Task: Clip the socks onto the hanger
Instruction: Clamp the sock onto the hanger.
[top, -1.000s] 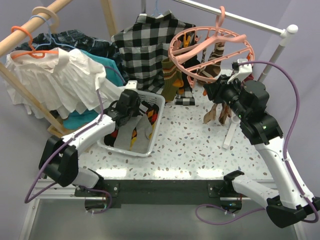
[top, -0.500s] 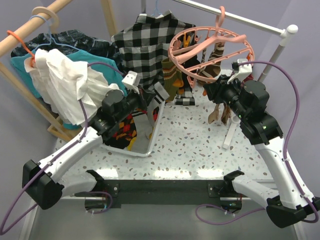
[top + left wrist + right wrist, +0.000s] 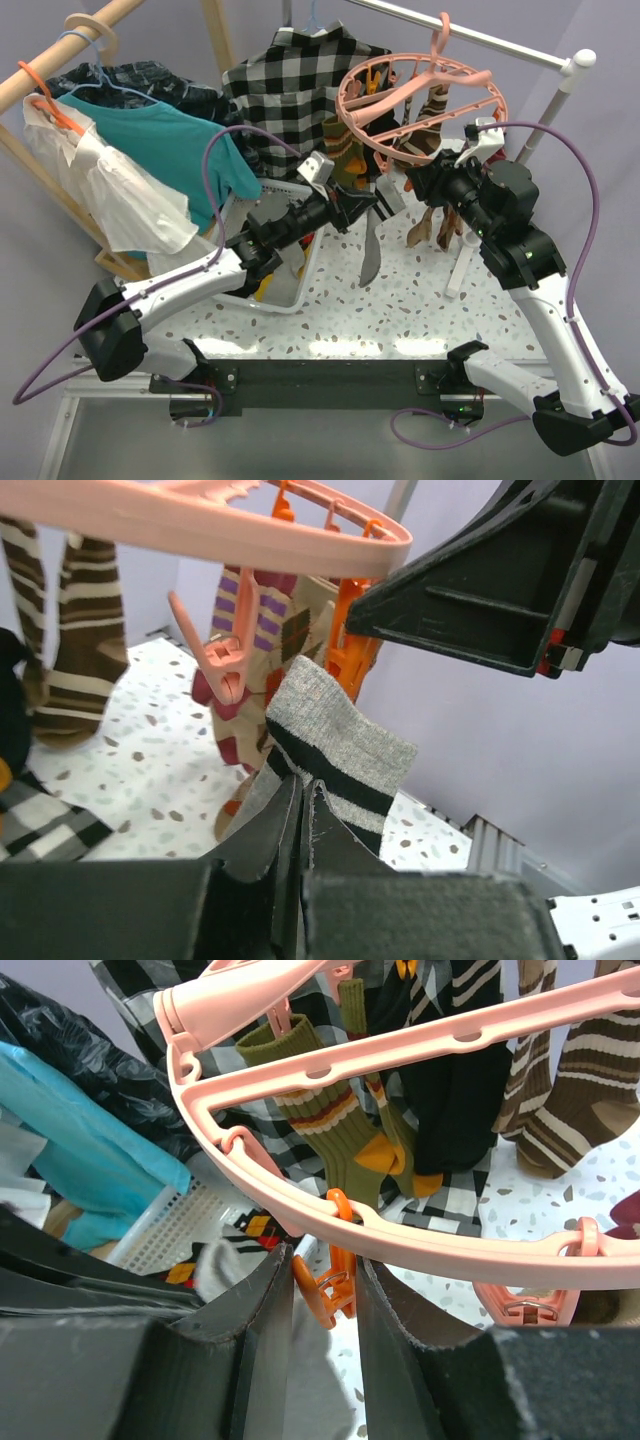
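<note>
The salmon-pink hanger (image 3: pixel 470 72) hangs from the white rail at the back right, with several socks clipped to it. My left gripper (image 3: pixel 375 205) is shut on a grey sock with black stripes (image 3: pixel 368 250), held in the air just in front of the ring. In the left wrist view the sock's cuff (image 3: pixel 340 740) sticks up from my pinched fingertips (image 3: pixel 290 805), close to an orange peg (image 3: pixel 355 645) under the ring (image 3: pixel 200 515). My right gripper (image 3: pixel 428 185) is at the ring's near edge. In the right wrist view its jaws press on both sides of the orange peg (image 3: pixel 335 1280) under the ring (image 3: pixel 420 1235).
A white mesh basket (image 3: pixel 285 297) with more socks sits at left centre, below my left arm. A black-and-white checked shirt (image 3: pixel 280 90) hangs behind it. An olive sock (image 3: pixel 330 1120) and brown striped socks (image 3: pixel 580 1090) hang on the ring. A teal shirt (image 3: pixel 170 140) hangs on the left rail.
My left arm has lifted the grey sock out of the basket and carried it right, up to the hanger. The clothes on the left rail have swung. My right arm has not moved.
</note>
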Robot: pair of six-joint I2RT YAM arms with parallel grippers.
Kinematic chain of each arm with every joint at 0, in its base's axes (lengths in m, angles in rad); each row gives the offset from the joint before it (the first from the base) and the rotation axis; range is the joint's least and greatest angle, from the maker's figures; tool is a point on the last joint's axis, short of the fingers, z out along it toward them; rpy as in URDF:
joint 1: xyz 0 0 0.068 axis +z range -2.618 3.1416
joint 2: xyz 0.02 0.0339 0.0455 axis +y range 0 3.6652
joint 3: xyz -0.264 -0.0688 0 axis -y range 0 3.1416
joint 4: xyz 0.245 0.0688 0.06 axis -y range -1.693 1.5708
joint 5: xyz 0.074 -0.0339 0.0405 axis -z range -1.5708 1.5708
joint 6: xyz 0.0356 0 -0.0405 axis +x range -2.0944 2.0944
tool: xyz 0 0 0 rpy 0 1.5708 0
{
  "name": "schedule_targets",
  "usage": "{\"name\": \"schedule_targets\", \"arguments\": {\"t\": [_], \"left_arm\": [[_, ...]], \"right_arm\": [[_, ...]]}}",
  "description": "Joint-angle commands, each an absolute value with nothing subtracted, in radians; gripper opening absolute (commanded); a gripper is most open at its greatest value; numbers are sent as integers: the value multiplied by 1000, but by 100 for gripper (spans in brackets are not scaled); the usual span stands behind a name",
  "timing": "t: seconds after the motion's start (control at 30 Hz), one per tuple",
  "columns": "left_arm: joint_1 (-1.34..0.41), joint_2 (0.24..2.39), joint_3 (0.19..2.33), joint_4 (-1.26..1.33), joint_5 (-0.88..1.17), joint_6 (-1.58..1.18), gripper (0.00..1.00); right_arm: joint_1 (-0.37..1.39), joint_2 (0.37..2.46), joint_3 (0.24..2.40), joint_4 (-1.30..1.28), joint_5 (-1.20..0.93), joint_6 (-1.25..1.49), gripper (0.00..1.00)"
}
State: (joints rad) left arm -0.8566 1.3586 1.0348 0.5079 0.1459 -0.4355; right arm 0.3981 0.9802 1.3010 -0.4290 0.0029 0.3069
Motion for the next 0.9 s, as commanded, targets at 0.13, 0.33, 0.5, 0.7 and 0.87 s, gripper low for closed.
{"name": "schedule_targets", "arguments": {"t": [0.13, 0.33, 0.5, 0.7, 0.87], "left_arm": [[-871, 1457, 1062, 732, 129, -564, 0], [-871, 1493, 1058, 785, 127, -621, 0], [-871, 1508, 1065, 785, 115, -630, 0], [-871, 1513, 1052, 764, 101, -624, 0], [-870, 1517, 1045, 764, 98, -627, 0]], "right_arm": [[396, 962, 1327, -373, -32, 333, 0], [397, 963, 1316, -357, -41, 344, 0], [397, 963, 1313, -353, -46, 348, 0], [396, 962, 1315, -353, -41, 345, 0], [396, 963, 1315, -351, -43, 345, 0]]}}
